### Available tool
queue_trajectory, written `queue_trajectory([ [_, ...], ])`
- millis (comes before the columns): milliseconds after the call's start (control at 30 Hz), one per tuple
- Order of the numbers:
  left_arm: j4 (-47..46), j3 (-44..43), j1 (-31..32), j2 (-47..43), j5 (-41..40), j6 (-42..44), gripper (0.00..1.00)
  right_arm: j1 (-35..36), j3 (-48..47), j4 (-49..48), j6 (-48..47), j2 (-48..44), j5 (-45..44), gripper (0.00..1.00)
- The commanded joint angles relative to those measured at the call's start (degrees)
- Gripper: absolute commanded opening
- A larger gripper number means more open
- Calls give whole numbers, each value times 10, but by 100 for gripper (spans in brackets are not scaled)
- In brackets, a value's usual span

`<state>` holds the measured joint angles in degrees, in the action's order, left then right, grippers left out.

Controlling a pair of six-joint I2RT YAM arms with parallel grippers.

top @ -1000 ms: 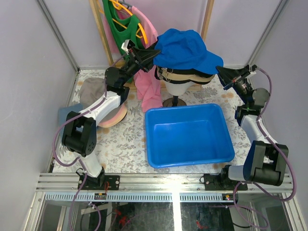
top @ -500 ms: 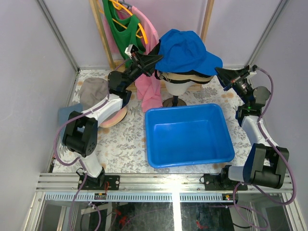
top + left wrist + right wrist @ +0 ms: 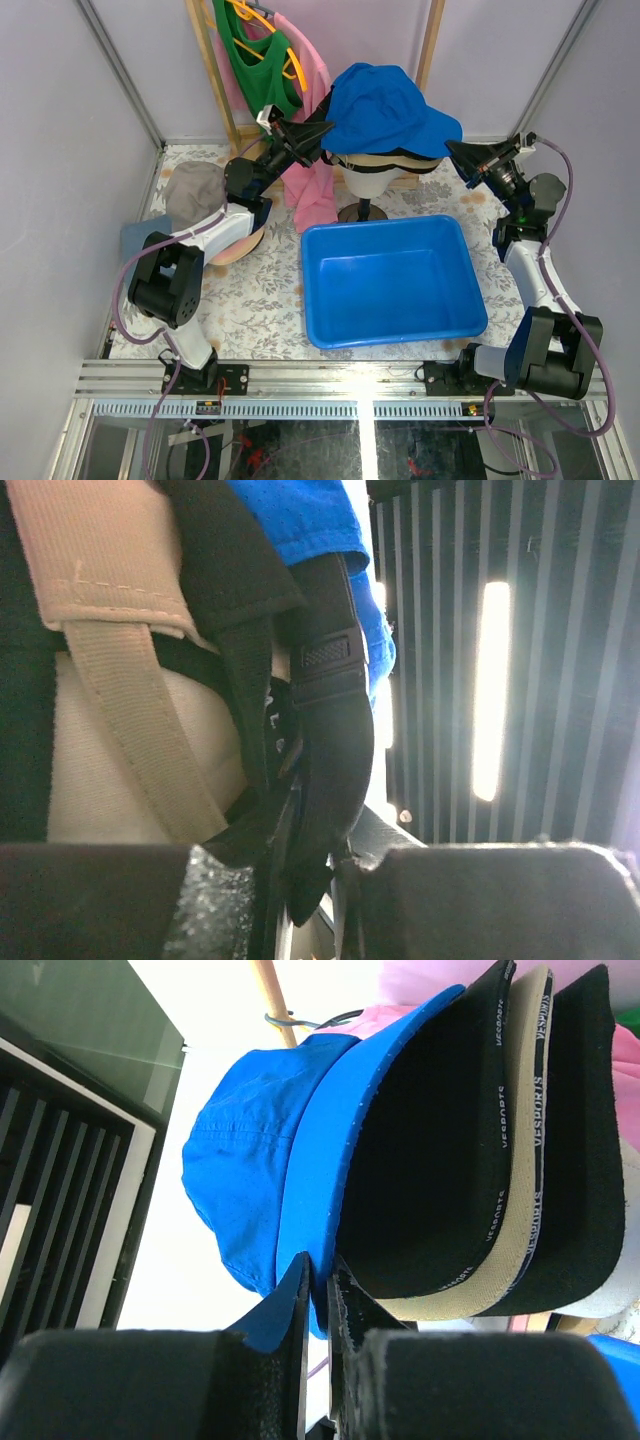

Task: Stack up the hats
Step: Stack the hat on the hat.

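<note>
Both jaws narrow. At the blue cap (image 3: 385,100), left gripper (image 3: 305,875) nips the black strap (image 3: 335,730); right gripper (image 3: 318,1285) — the brim (image 3: 320,1170).

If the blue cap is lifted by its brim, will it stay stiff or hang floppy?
The blue cap has a curved brim in the right claw, probably stiff. Its creased crown looks soft, so likely sags.

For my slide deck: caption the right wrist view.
Right hand pinches the brim of the blue cap, stacked over a tan cap and a black cap.
</note>
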<state>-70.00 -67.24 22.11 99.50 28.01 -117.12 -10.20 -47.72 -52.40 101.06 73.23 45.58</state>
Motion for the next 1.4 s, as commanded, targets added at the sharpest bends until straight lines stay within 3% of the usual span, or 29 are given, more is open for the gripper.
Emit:
queue_trajectory([
  [0,-43,4,0,-18,-17,-24,16,4,-16,83,-63,12,62,8],
  [333,-72,32,-29,-38,-49,-26,27,4,-38,80,-67,21,75,8],
  [600,4,41,-64,-74,-37,37,35,4,-39,74,-68,25,82,9],
  [1100,344,-110,-70,-73,73,261,41,4,-55,66,-66,34,82,9],
  [1367,411,-131,-71,-78,68,310,42,4,-46,65,-65,33,83,9],
])
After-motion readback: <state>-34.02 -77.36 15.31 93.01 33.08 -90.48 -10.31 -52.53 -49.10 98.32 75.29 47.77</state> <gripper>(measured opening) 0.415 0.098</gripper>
